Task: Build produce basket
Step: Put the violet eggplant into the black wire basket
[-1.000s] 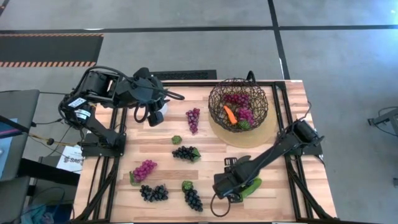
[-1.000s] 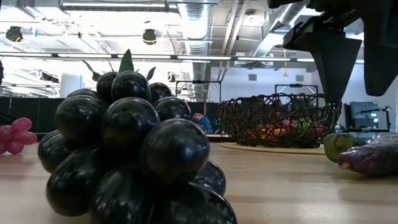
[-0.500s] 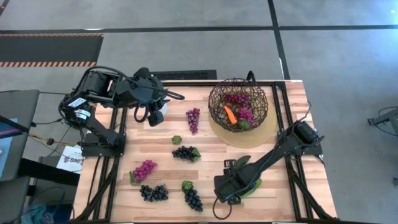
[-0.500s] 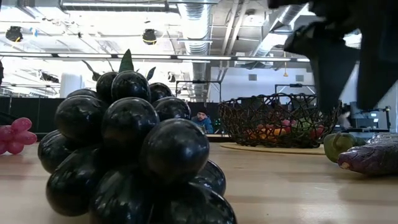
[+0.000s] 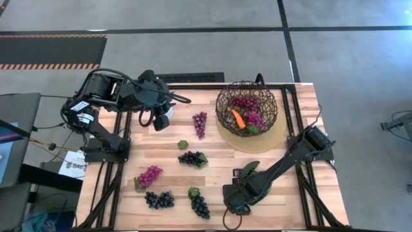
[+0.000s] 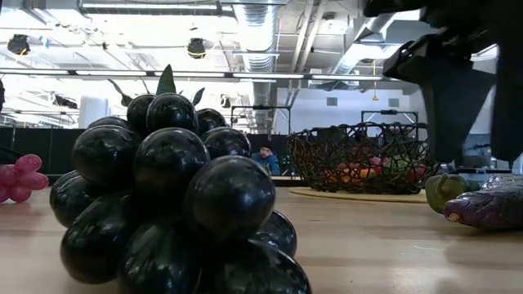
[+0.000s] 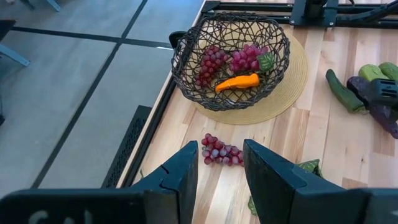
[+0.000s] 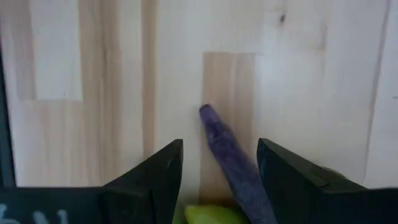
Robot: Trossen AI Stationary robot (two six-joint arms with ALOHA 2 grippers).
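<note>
Table: pale butcher-block wood top in a black frame; lying directly on it: flat tan round disc at the far right, with the basket standing on it; purple grape bunch left of the disc; small green piece near the middle; black grape bunch with a green leaf just nearer than that; magenta grape bunch at the near left; two more black bunches along the near edge; green cucumber and dark purple eggplant side by side at the near right.
</note>
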